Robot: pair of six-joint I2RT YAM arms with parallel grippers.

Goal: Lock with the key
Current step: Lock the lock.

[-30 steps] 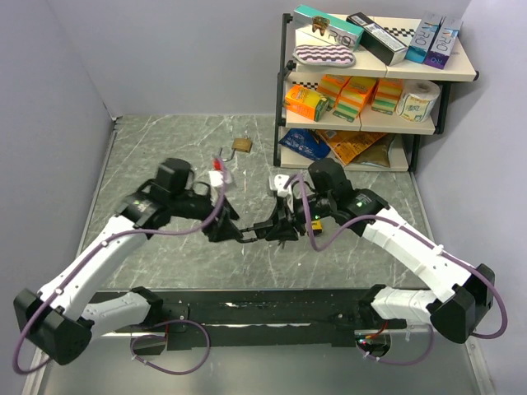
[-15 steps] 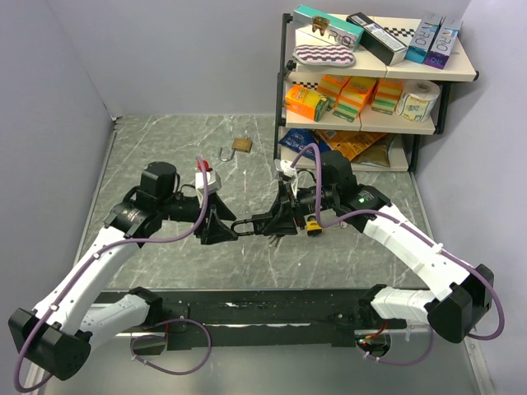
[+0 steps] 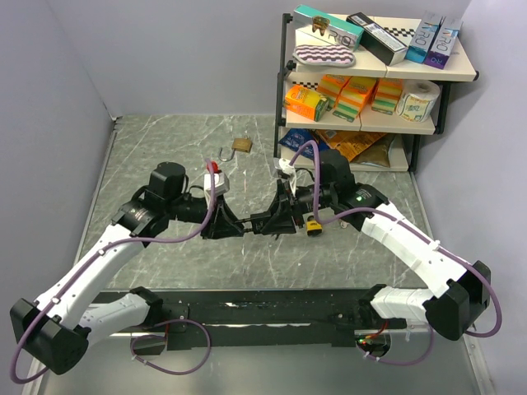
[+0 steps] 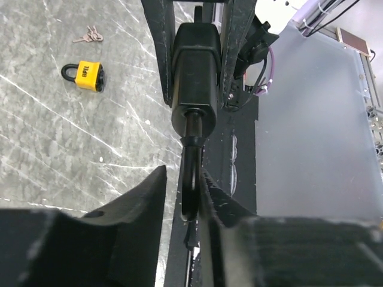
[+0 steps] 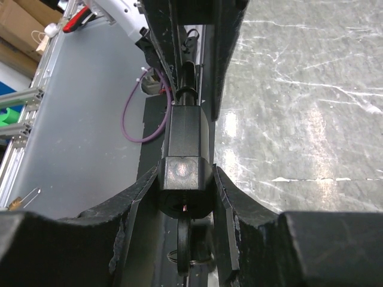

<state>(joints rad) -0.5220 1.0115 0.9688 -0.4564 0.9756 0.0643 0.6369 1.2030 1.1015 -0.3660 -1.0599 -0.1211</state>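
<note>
The worktop is grey stone-patterned with white veining. The black padlock has a uniformly black body. The yellow padlock has a yellow body and black shackle. The third padlock appears brass-coloured, though it is small in view. The arm links are white and the cables purple.

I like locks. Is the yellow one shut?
Shut: the yellow lock has both ends of its loop tucked into its body.

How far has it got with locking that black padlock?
Done: the right gripper clamps the black padlock, with what looks like a key at its base. In hand: the shackle lies between the left gripper fingers, a gap showing on one side. Left: pressing the shackle home and turning the key; whether it is locked I cannot tell.
</note>
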